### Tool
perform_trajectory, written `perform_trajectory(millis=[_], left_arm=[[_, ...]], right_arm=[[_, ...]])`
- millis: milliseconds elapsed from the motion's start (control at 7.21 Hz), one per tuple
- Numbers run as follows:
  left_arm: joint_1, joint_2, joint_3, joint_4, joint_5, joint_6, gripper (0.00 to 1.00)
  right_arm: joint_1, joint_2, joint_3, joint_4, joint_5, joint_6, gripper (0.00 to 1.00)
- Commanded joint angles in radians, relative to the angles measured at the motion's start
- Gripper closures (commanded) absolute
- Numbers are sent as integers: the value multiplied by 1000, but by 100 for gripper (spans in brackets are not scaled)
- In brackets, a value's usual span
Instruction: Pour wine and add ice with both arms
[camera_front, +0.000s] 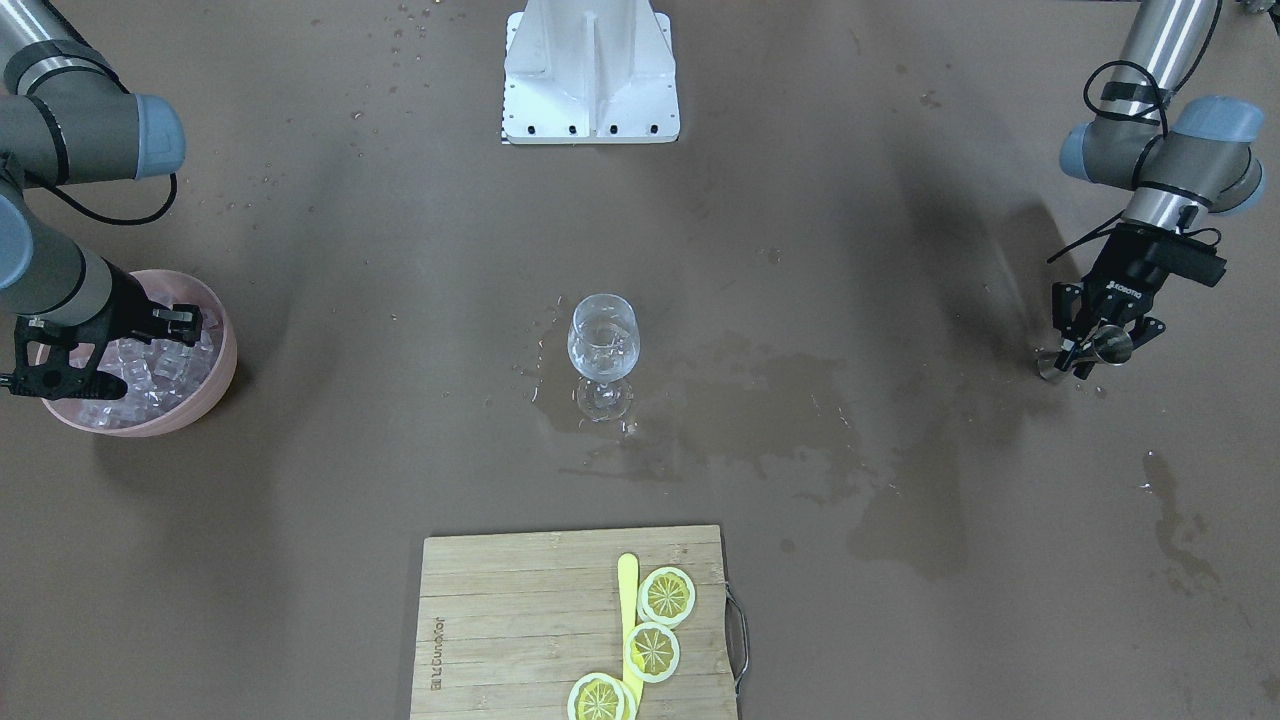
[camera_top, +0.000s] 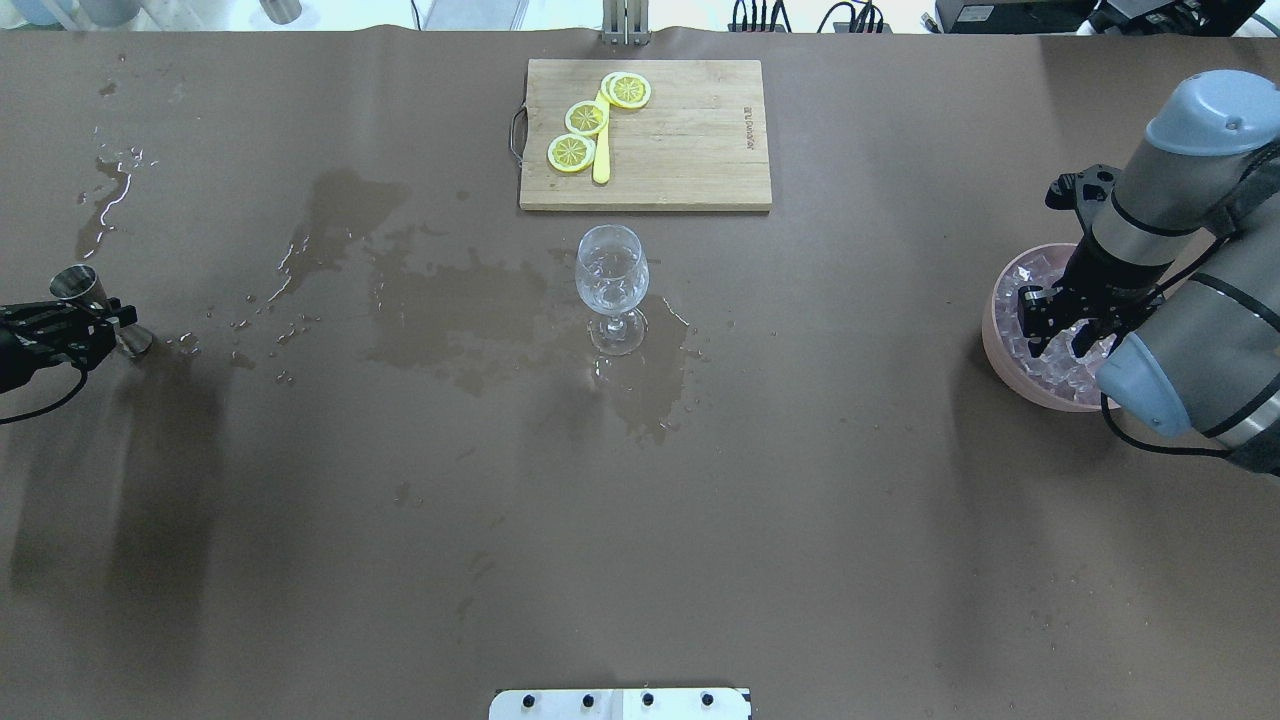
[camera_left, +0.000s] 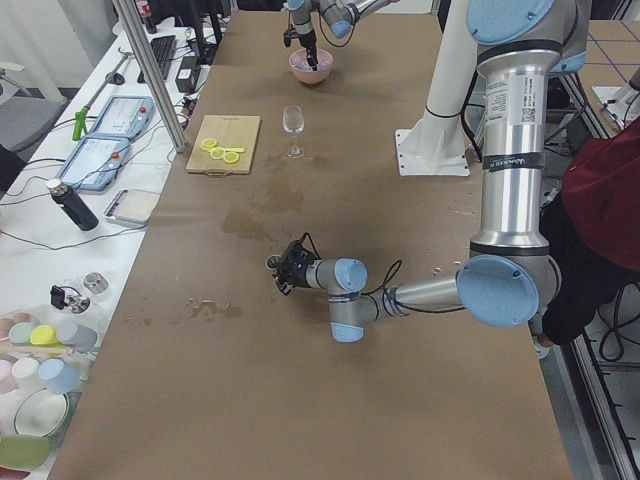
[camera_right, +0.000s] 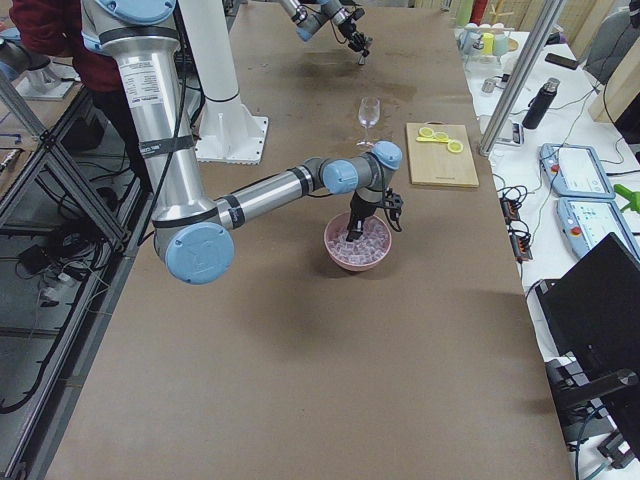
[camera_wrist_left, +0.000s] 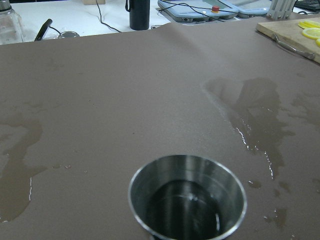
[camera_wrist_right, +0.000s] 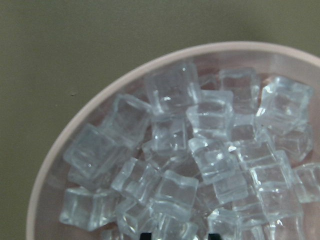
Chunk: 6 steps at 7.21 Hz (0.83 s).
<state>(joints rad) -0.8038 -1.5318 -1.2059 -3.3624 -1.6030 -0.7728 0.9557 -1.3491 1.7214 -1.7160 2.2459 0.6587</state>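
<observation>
A clear wine glass (camera_front: 603, 345) (camera_top: 610, 275) stands mid-table with clear wine in its bowl. My left gripper (camera_front: 1078, 352) (camera_top: 88, 320) is shut on a steel jigger (camera_front: 1100, 348) (camera_wrist_left: 188, 200) that sits low at the table near the left end. The jigger's inside looks dark and wet, with only a film of liquid. My right gripper (camera_front: 110, 345) (camera_top: 1058, 328) (camera_wrist_right: 180, 235) is open, its fingertips (camera_wrist_right: 145, 235) down among the ice (camera_wrist_right: 200, 150) in a pink bowl (camera_front: 215, 375) (camera_top: 995, 320) at the right end. Nothing is gripped there.
A wooden cutting board (camera_front: 500, 630) (camera_top: 690, 150) with three lemon slices (camera_top: 588, 118) and a yellow utensil lies beyond the glass. Wet patches (camera_top: 450, 310) spread around the glass and toward the jigger. The white base post (camera_front: 590, 70) stands on the robot's side.
</observation>
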Motion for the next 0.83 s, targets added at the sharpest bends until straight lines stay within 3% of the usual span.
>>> perform_trajectory(millis=[0, 416, 694], left_arm=[[0, -11, -12, 3, -2, 0, 100], [0, -27, -65, 23, -11, -5, 100], [0, -68, -111, 90, -11, -16, 100]], right_arm=[[-2, -1, -5, -1, -6, -1, 53], [-2, 1, -19, 0, -37, -4, 52], [-2, 4, -13, -1, -37, 1, 70]])
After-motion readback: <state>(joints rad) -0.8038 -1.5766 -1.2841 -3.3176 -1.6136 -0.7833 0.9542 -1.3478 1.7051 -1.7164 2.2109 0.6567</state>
